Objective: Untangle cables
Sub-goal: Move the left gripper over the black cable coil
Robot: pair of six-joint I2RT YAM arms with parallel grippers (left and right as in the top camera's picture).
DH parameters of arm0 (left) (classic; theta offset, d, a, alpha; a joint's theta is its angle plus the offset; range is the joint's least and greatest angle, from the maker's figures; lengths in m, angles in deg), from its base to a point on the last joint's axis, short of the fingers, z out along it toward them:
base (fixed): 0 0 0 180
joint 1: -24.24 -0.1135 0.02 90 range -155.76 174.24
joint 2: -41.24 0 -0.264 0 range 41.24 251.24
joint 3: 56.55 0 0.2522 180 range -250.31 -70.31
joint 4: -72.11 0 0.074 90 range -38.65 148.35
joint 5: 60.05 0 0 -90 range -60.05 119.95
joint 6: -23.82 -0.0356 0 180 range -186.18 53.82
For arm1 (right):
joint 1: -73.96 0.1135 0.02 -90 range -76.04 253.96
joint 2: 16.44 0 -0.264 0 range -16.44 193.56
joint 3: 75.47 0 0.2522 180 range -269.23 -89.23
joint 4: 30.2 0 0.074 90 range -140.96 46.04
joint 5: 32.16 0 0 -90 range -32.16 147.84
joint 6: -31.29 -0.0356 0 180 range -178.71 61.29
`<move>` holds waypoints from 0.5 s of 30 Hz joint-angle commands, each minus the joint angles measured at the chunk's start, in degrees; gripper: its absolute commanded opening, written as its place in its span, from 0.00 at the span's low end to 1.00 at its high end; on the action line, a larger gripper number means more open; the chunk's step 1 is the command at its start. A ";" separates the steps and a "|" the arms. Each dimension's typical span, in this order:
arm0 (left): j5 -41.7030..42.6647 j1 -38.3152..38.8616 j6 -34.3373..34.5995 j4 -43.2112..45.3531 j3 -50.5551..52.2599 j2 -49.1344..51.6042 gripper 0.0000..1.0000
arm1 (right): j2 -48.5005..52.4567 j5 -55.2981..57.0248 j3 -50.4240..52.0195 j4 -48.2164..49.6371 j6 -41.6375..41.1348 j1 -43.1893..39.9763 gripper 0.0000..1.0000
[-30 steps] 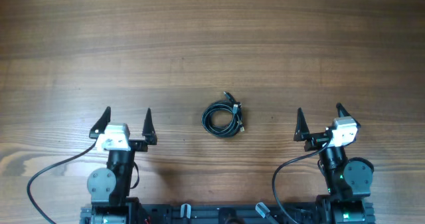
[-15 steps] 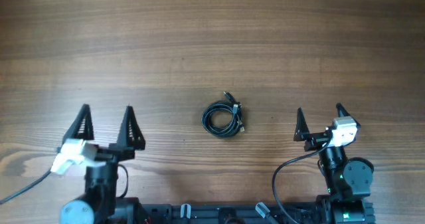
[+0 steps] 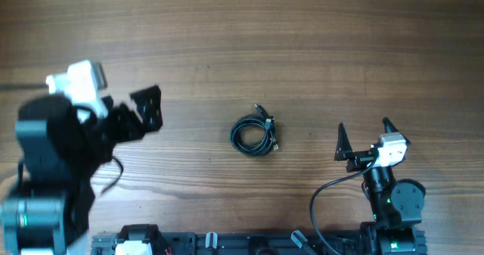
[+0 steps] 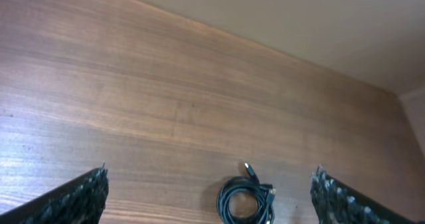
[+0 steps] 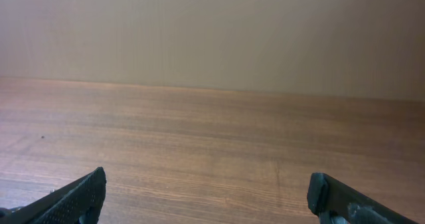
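Note:
A coiled bundle of black cables [image 3: 254,133] lies on the wooden table near its middle, with plug ends sticking out at the top right. It also shows in the left wrist view [image 4: 247,198] between the open fingers. My left gripper [image 3: 147,110] is open, raised above the table, well to the left of the bundle. My right gripper [image 3: 364,138] is open and empty, at rest to the right of the bundle. The right wrist view shows only bare table between its fingers [image 5: 206,194].
The wooden table [image 3: 302,51] fills the overhead view. The arm bases and their black leads [image 3: 325,202] sit along the front edge. A plain wall [image 5: 212,31] stands behind the table in the right wrist view.
My left arm has risen from its rest pose and swung up and left, its gripper now pointing right toward the cable bundle. The right arm and the bundle have not moved.

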 commanded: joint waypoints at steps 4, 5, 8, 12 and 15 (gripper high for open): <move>8.22 0.26 0.17 -15.63 -15.39 16.37 1.00 | -0.07 -0.02 0.07 0.15 0.15 -0.26 1.00; 12.11 0.26 0.17 -15.65 -15.41 17.51 1.00 | -0.07 -0.02 0.07 0.15 0.15 -0.24 1.00; 25.73 0.26 0.28 -14.71 -15.39 19.47 1.00 | -0.07 -0.02 0.07 0.15 0.13 -0.24 1.00; 30.49 0.26 0.63 -15.72 -15.39 19.67 1.00 | -0.07 -0.02 0.07 0.15 0.13 -0.26 1.00; 25.75 0.26 0.66 -20.81 -15.28 20.09 1.00 | -0.07 -0.02 0.07 0.15 0.15 -0.24 1.00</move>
